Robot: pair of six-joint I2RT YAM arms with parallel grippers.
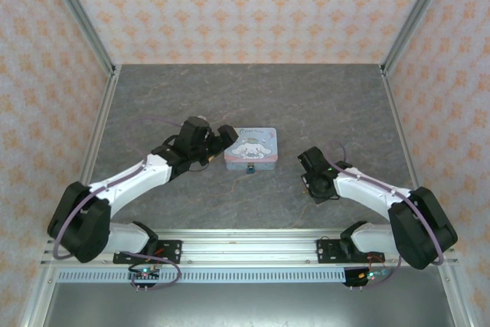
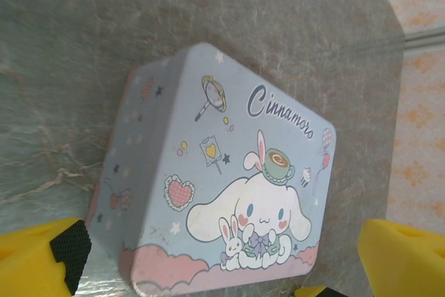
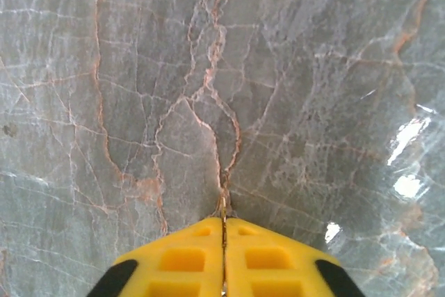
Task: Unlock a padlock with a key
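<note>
While your right gripper (image 3: 223, 226) is pinched shut on what looks like the key (image 3: 223, 204), a pale-gold sliver in the seam with barely a tip showing, the padlock (image 1: 250, 168) sits at the near edge of the tin (image 1: 251, 145), well apart from it. Your left gripper (image 2: 222, 269) is spread wide above and to the left of the tin; its right-hand finger doesn't touch it, but I can't tell whether the left-hand one does. If so little key protrudes, it may not seat, or it may twist in the pads once it meets resistance. If the tin isn't clamped first, a push on the lock will likely shove it away. I can't make out which way the keyhole faces, so a blind approach risks a miss.
</note>
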